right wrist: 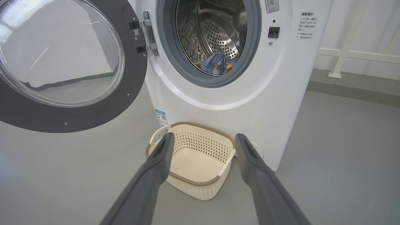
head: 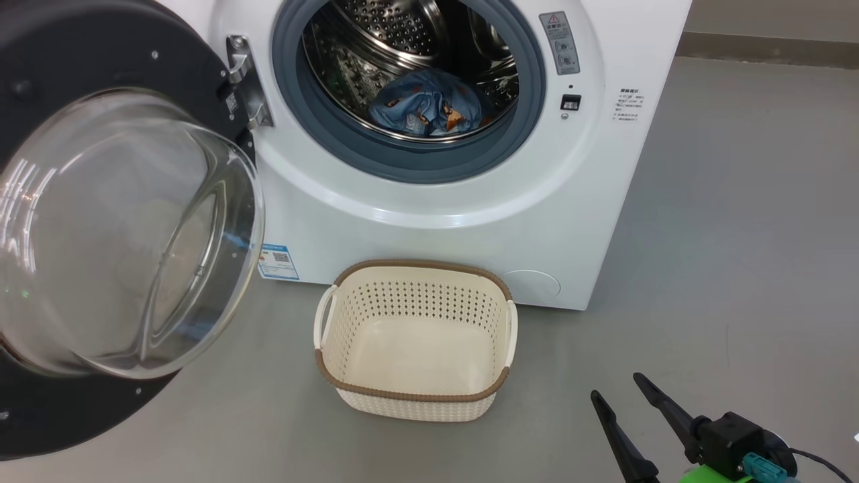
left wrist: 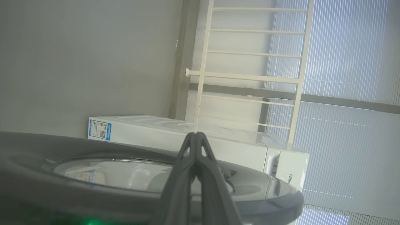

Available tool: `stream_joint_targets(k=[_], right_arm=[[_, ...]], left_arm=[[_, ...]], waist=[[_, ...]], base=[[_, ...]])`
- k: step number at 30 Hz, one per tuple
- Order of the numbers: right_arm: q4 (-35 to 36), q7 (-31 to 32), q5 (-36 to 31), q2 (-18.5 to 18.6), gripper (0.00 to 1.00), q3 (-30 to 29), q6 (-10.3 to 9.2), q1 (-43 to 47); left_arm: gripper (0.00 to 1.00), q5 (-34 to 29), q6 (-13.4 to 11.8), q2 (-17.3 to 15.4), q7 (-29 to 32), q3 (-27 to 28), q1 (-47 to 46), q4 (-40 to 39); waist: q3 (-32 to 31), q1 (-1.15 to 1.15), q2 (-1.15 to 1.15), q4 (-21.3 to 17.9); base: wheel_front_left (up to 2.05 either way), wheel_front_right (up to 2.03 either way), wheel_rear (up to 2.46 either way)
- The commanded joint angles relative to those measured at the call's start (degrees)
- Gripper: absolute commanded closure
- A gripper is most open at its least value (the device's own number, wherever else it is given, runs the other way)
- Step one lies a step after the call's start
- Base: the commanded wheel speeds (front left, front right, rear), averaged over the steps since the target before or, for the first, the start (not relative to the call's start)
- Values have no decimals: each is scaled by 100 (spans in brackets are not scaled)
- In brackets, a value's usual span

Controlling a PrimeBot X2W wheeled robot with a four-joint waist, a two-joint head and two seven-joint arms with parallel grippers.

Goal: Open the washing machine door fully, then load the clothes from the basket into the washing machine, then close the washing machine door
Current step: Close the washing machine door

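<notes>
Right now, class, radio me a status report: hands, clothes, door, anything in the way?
Right hand open, empty. Left hand shut, by the open washing machine door. Clothes in the drum, basket empty. Nothing seen blocking the door.

The clothes (head: 426, 104) lie in the drum (head: 402, 27) of the washing machine (head: 429, 221). Its door (head: 67, 54) stands swung open at the left. The basket (head: 416, 396) sits on the floor (head: 704, 268) just before the machine, with the right pincer (head: 616, 386) apart to its right.

Perforated steel drum (head: 402, 27), glossy glass door (head: 127, 228)
</notes>
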State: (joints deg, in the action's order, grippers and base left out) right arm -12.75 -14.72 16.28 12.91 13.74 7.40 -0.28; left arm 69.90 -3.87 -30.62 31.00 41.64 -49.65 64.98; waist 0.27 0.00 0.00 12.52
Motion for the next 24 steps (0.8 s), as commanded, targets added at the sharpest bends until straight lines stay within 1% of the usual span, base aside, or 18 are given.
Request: stream_joint_targets(k=[1,4,11,18,24], right_arm=[[116,-28,33,91,0,69,9,-129],[121,-28,27,92,0,54,9,-120],[120,-28,23,88,0,52,9,-99],[120,-28,20,74,0,42,9,-81],[128,-28,11,57,0,13,9,-44]], left_arm=[[100,43,54,-191,194,-57,-67,-88],[100,28,153,-127,480,-162,-48,-109],[100,-8,234,47,931,-343,58,-202],[100,-8,252,272,1242,-460,166,-430],[100,-101,239,424,1610,-670,386,-922]], waist=[[-6,0,0,11],[-10,0,0,41],[-49,0,0,114],[-87,0,0,181],[-117,0,0,234]], base=[[0,0,0],[0,0,0],[0,0,0],[0,0,0],[0,0,0]])
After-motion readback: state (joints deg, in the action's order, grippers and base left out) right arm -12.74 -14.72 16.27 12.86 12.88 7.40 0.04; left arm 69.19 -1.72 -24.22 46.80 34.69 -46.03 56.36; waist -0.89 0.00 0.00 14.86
